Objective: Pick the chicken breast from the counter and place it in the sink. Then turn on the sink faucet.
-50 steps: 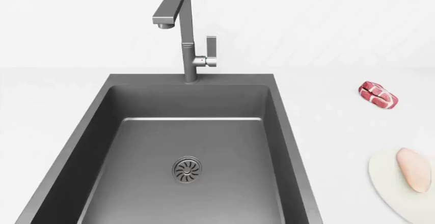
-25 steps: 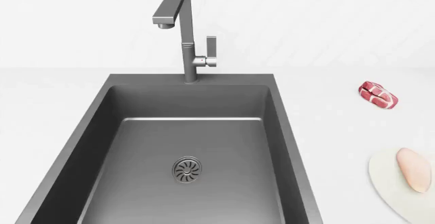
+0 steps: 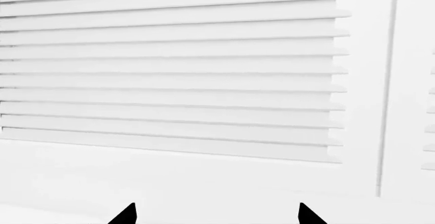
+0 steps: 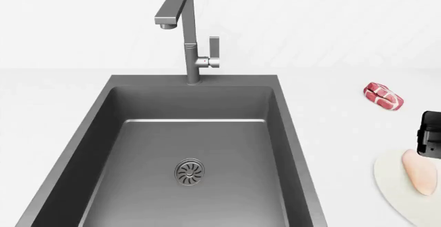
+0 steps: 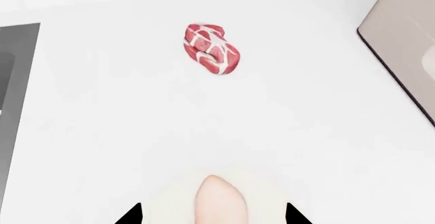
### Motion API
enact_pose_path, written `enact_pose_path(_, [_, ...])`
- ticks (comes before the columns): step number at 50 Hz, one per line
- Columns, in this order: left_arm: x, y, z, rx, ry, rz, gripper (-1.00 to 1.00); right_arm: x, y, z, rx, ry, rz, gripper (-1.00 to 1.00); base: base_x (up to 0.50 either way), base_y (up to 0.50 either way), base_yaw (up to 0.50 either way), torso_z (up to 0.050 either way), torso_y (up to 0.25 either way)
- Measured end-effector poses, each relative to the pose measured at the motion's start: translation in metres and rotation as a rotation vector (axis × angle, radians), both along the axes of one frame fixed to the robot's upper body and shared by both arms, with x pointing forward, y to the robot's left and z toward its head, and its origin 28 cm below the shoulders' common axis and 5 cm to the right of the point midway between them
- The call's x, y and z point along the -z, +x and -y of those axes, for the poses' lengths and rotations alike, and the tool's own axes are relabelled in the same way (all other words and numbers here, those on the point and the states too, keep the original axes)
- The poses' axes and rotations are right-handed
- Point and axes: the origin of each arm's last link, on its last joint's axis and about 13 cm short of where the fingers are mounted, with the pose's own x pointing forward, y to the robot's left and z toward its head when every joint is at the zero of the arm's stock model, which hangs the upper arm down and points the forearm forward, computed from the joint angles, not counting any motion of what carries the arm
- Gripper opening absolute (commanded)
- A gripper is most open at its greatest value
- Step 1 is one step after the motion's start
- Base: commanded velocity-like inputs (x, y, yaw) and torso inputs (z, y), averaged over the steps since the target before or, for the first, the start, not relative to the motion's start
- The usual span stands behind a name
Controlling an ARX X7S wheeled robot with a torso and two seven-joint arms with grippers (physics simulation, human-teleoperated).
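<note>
The pale pink-beige chicken breast lies on a white plate on the white counter, right of the dark grey sink. My right gripper is open, its fingertips apart on either side of the chicken breast; part of its black body shows in the head view at the right edge, just above the breast. The grey faucet with its side lever stands behind the sink. My left gripper is open and faces a white louvred panel; it is out of the head view.
A red, white-marbled meat chunk lies on the counter behind the plate, also in the right wrist view. A round metal drain sits in the sink bottom. A beige board with a dark edge lies on the counter beyond the chunk.
My right gripper has come into the head view at the right edge, just above the chicken breast. Nothing else has moved.
</note>
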Motion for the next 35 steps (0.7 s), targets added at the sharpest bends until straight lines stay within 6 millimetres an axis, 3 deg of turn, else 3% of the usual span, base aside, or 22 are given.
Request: enact_pose_path(35, [0.002,0.001,-0.002,-0.003,-0.005,-0.003,1.00,0.034,0.018,0.004,0.032,0.050,-0.053,1.00,0.00,0.00,0.00,0.000,0.000])
